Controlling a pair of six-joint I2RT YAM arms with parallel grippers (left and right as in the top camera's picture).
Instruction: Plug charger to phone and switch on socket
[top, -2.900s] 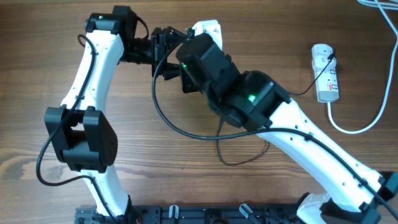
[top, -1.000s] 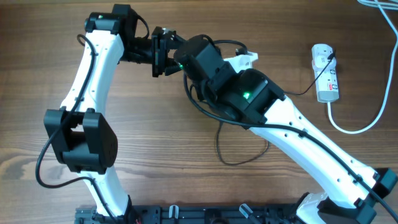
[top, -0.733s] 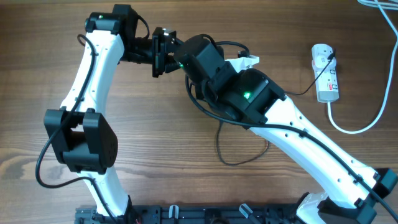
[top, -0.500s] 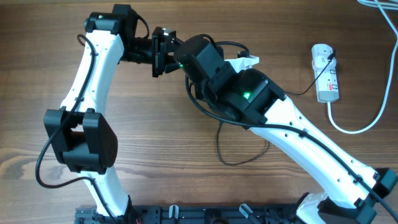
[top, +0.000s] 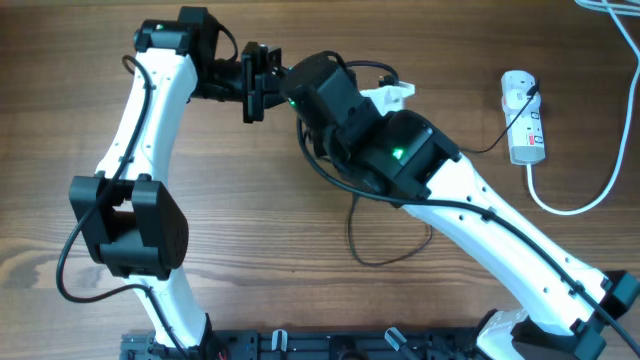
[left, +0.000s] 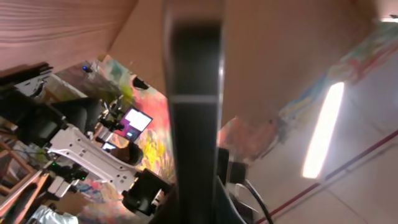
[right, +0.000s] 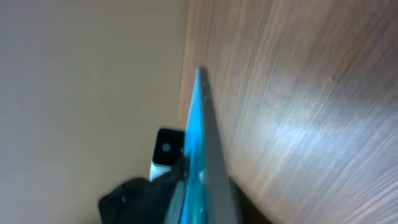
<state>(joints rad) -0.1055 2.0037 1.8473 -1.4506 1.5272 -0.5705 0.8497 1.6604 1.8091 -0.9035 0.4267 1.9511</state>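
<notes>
The phone (left: 194, 93) shows edge-on as a dark slab running up the middle of the left wrist view, and my left gripper (left: 193, 208) is shut on it. The right wrist view shows the same phone (right: 200, 143) edge-on with its cyan screen, rising between my right gripper's (right: 202, 208) jaws, whose fingers are too blurred to read. In the overhead view the left gripper (top: 260, 82) and the right gripper (top: 292, 88) meet above the far middle of the table and hide the phone. The charger (top: 383, 262) loops thin and black on the table and runs to the socket (top: 524, 118) at far right.
A white cord (top: 590, 200) curves from the socket toward the right edge of the wooden table (top: 250, 260). The right arm (top: 480, 210) crosses the table diagonally above the charger loop. The left arm (top: 140, 130) stands along the left side.
The left gripper has barely moved. The right arm has turned its wrist since the oldest frame and has barely moved in the last second.
</notes>
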